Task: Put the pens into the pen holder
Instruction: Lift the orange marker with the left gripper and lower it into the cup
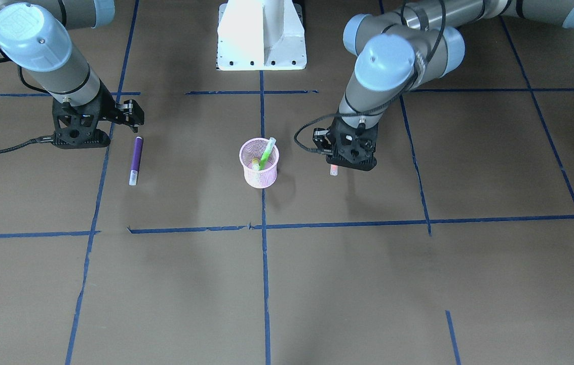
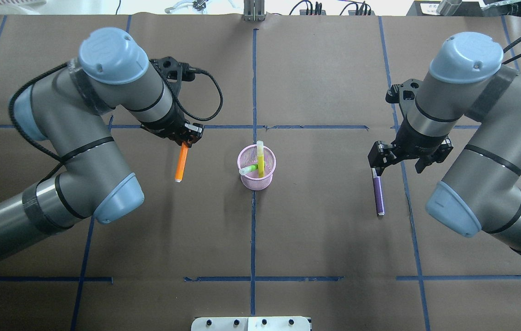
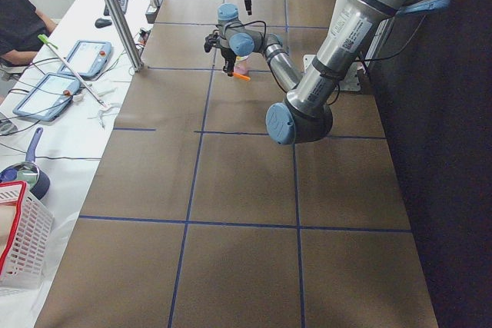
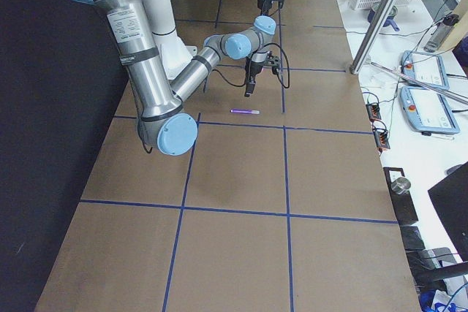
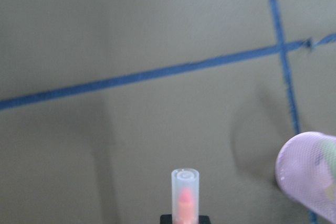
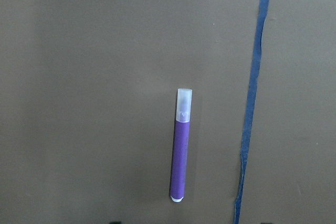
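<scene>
My left hand (image 2: pixel 186 137) pinches orange pen (image 2: pixel 180 163), cap end sticking out. Cup (image 2: pixel 255 183) near, off to my right; this hand nearer it. My right hand (image 2: pixel 399 164) spread wide, empty, above purple pen (image 2: pixel 378 193) lying flat, cap end pointing away from me.

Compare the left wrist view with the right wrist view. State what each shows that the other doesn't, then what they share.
Only the left wrist view: the pale capped end of the orange pen at the bottom edge, and part of the pink pen holder at lower right. Only the right wrist view: the purple pen, seen whole, lying flat on the table, cap toward the top of the view. Both: the brown table surface crossed by blue tape lines.
</scene>
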Robot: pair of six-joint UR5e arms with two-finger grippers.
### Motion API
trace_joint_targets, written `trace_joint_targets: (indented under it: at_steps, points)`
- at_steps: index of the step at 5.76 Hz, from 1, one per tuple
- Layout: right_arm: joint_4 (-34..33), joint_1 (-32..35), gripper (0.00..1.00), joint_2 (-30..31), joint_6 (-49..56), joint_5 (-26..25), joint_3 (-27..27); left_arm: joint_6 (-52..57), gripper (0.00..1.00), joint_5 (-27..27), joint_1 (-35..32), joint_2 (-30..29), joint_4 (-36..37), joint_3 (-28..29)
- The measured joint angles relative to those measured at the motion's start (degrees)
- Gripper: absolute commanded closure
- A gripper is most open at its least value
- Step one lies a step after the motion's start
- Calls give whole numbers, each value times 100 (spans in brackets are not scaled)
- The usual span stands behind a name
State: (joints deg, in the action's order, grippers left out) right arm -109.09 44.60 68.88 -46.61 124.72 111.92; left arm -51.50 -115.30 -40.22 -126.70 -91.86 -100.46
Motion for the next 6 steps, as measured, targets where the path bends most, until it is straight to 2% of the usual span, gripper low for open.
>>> trace_joint_targets:
  at_steps: [1, 3, 4, 6]
  points:
    - [31, -25, 9, -34, 5, -6, -154, -280, 100, 325, -11, -17, -301, -282]
    - [53, -41, 9, -149, 11, -9, -389, -1176, 100, 1158, 108, -22, -1495, -459]
    - [86, -44, 9, -170, 38, -9, -479, -1378, 99, 1920, 422, 5, -2074, -444]
    - [380, -47, 8, -177, 84, 3, -734, -1423, 96, 3778, 1354, 102, -3293, -170]
